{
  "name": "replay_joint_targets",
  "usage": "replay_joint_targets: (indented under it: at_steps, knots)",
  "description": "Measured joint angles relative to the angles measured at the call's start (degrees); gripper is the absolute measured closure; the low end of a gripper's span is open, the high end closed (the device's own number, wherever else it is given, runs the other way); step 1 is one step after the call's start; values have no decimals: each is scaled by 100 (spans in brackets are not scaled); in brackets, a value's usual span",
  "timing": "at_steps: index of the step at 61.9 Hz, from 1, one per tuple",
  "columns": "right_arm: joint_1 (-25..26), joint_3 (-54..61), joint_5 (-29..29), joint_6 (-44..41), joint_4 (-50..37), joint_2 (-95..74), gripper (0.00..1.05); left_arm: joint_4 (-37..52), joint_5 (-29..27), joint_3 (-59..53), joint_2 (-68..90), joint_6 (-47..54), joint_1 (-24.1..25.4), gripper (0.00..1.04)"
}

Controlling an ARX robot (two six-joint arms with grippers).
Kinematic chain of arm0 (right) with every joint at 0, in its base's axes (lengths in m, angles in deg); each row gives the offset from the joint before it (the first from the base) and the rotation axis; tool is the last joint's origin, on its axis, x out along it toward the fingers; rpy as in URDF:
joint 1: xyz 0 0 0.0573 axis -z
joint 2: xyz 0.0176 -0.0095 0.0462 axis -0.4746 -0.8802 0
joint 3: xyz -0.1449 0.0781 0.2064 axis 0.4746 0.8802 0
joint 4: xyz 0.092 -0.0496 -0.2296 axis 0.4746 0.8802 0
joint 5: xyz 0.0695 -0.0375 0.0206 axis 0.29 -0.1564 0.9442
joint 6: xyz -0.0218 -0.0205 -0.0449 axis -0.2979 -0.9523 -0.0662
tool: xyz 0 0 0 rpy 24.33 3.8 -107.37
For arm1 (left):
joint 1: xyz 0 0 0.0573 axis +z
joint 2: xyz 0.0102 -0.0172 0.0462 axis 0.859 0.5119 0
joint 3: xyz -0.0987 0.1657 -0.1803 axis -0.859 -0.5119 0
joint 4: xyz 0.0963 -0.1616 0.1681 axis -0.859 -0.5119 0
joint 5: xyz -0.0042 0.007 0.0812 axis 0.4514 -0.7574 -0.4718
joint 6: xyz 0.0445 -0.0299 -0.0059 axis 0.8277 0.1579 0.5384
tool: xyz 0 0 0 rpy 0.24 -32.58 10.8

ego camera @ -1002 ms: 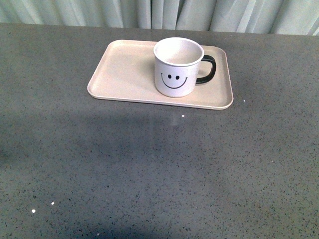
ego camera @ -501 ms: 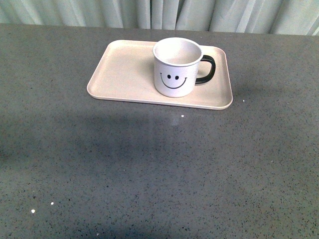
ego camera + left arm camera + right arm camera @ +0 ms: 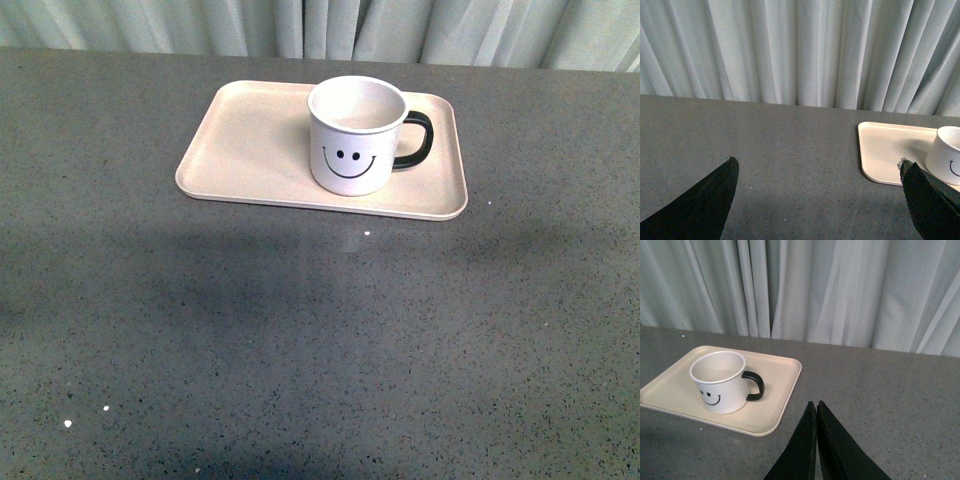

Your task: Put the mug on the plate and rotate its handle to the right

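Looks done: the mug (image 3: pixel 358 135) is sitting upper-center on the plate (image 3: pixel 250 140), handle (image 3: pixel 416 139) pointing right (left gripper (image 3: pixel 817 197) gaping empty, right gripper (image 3: pixel 816 412) pinched closed, empty).

The left hand (image 3: pixel 820 200) hangs above the grey speckled desk (image 3: pixel 790 145), its two dark fingers (image 3: pixel 705 210) spread wide with nothing between them. Beside one fingertip lies a corner of the pale plate (image 3: pixel 885 150), and the white mug (image 3: pixel 946 155) stands on it, partly cut off at the frame edge. Pleated pale curtains (image 3: pixel 790 50) hang behind the desk.
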Motion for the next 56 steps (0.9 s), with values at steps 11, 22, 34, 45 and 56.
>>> replay_joint_targets:
  at_steps: [11, 22, 34, 45, 56]
  knots:
    - [0, 199, 0, 0, 824, 1023, 103, 0, 0, 0, 0, 2, 0, 9]
    - [0, 234, 0, 0, 1471, 1764, 103, 0, 0, 0, 0, 0, 0, 9]
    - [0, 238, 0, 0, 2179, 2551, 103, 0, 0, 0, 0, 0, 0, 9]
    - [0, 240, 0, 0, 2719, 3134, 103, 0, 0, 0, 0, 0, 0, 9]
    - [0, 240, 0, 0, 3213, 3648, 103, 0, 0, 0, 0, 0, 0, 9]
